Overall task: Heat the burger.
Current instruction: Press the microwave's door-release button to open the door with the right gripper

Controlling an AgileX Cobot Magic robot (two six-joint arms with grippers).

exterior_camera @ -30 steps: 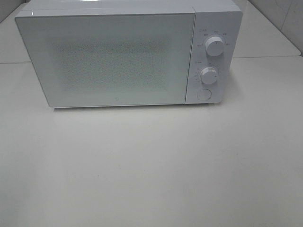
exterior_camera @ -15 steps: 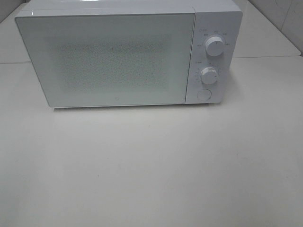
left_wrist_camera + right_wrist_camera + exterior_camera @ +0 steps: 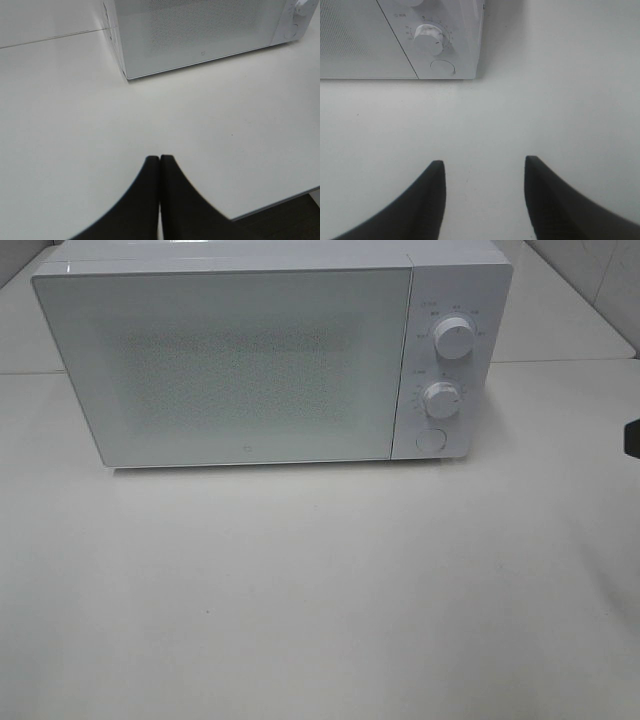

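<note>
microwave (image 3: pixel 250 360) sits at the back of the white table (image 3: pixel 320 600), front towards the high camera; door (image 3: pixel 225 365) shut flush, speckled frosted panel, nothing readable through it; control strip right of the door: upper knob (image 3: pixel 454 338), lower knob (image 3: pixel 440 399) below it, round button (image 3: pixel 431 439) at the bottom

burger: shows in no view, so cannot tell where it is; the shut door hides the cavity

left gripper (image 3: pixel 159 159): jaws clenched; its two dark fingers (image 3: pixel 145 190) are pressed flat against each other, nothing between them; it hangs over bare table off the microwave's front corner on the left side of the high view, well apart from the casing; the table's near edge shows in that wrist view

right gripper (image 3: pixel 484 164): jaws released, clear gap between the fingers; only table surface shows in the gap, grasping nothing; it points towards the microwave's front corner on the control-strip side; lower knob and round button are in its wrist view, apart from the fingertips, no contact

high view: only a small dark sliver (image 3: pixel 632 438) at the right edge, level with the round button; cannot tell which part of the arm it is
</note>
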